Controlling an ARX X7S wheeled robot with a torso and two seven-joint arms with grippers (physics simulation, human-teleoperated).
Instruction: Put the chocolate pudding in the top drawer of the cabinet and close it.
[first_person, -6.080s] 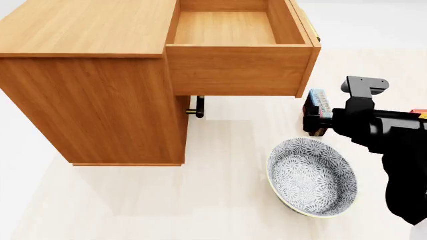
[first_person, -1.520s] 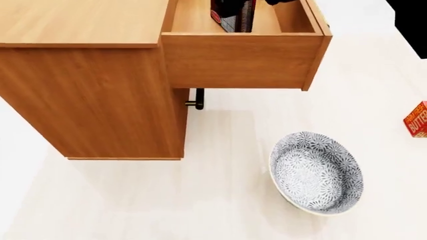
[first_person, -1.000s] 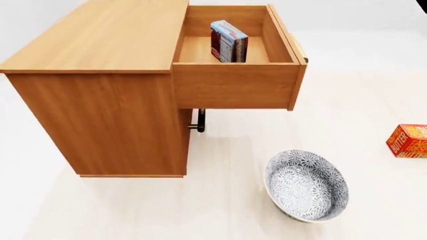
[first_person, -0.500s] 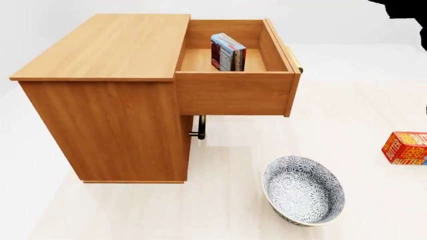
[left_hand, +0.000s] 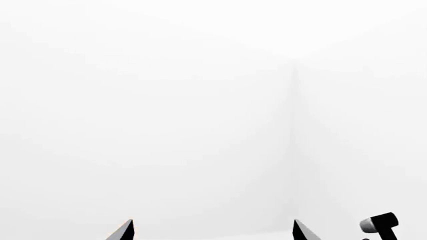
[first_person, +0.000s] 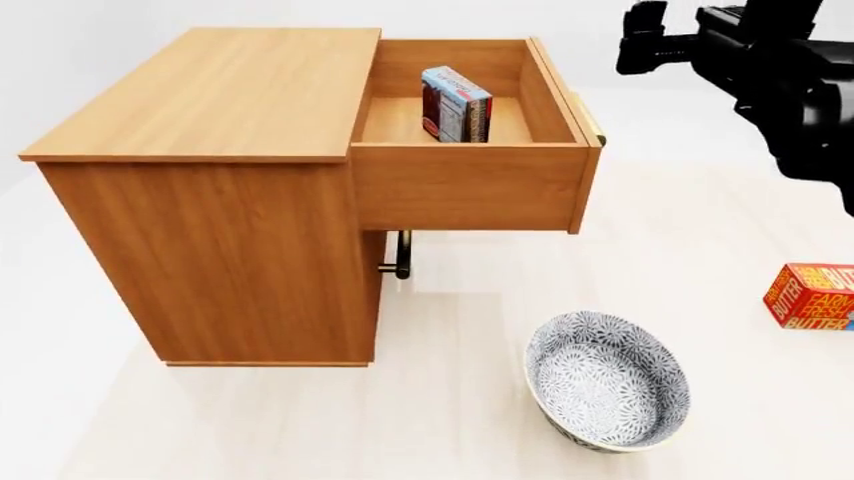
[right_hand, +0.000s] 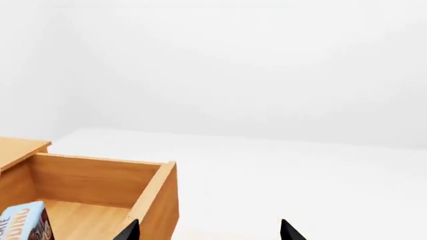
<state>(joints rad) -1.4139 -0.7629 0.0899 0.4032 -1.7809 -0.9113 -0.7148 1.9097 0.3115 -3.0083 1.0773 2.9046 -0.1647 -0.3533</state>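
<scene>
The chocolate pudding (first_person: 457, 103) stands on edge inside the open top drawer (first_person: 467, 185) of the cabinet (first_person: 214, 200). It also shows in the right wrist view (right_hand: 23, 224), inside the drawer (right_hand: 150, 200). My right gripper (first_person: 643, 45) hovers above and to the right of the drawer, open and empty; its two tips stand wide apart in the right wrist view (right_hand: 208, 232). My left gripper (left_hand: 212, 232) is open and empty, facing only white background. It is not seen in the head view.
A patterned bowl (first_person: 607, 382) sits on the floor in front of the cabinet. An orange-red butter box (first_person: 814, 295) lies at the right edge. A lower drawer's dark handle (first_person: 398, 255) shows under the open drawer.
The right arm has come back into the head view at the upper right, above and right of the drawer. The pudding stays in the drawer, released earlier.
</scene>
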